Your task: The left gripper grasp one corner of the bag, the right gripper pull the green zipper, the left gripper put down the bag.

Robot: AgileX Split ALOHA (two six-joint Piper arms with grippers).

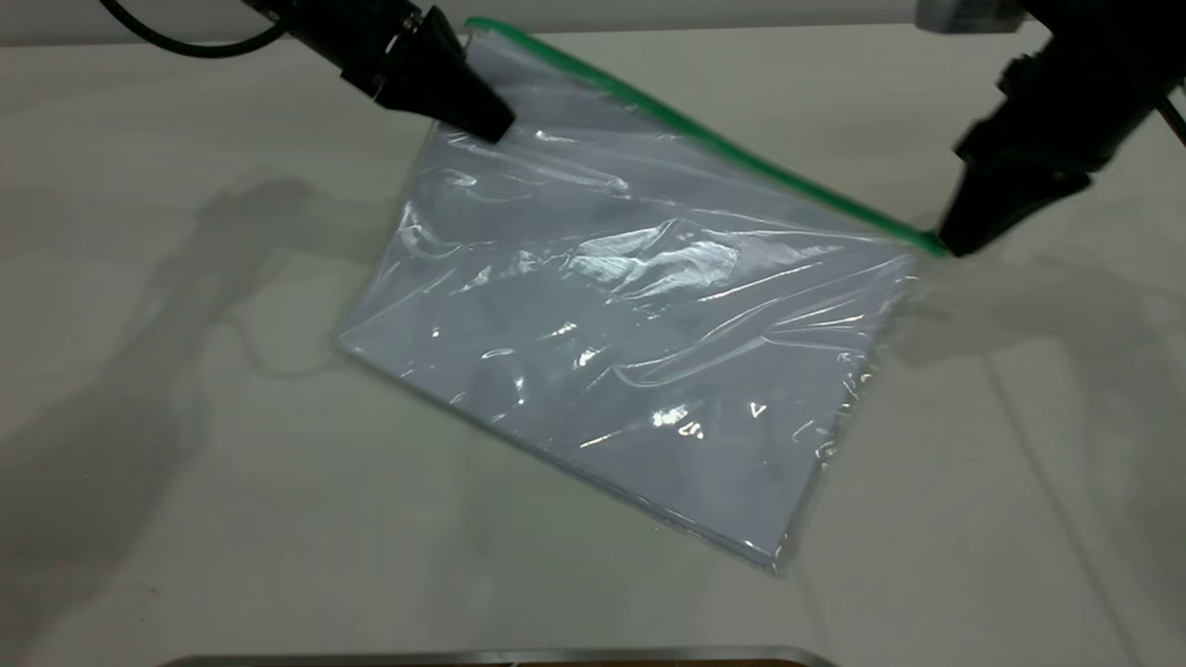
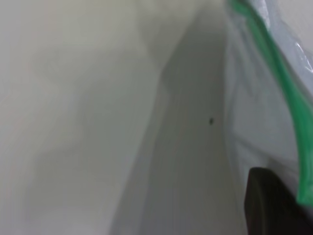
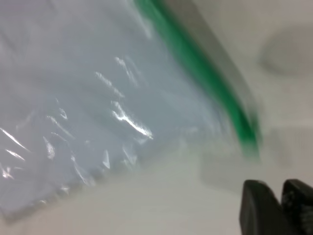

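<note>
While left hand (image 1: pixel 491 125) pinches bag (image 1: pixel 630 352) corner at 11 o'clock, right hand (image 1: pixel 959 243), fingers nearly together, sits at green zipper (image 1: pixel 704 139) end, 3 o'clock; grip unclear.

The clear bag (image 1: pixel 630 343) of white sheets lies slanted, its green zipper (image 1: pixel 704 134) edge raised.

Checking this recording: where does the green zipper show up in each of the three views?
Exterior view: the green zipper runs diagonally along the bag's far edge, from the left gripper down to the right gripper.
Left wrist view: green zipper at the picture's right side.
Right wrist view: green zipper crosses upper centre, ending above the gripper tips.
Shared landmark: the bag's crinkled clear plastic.
</note>
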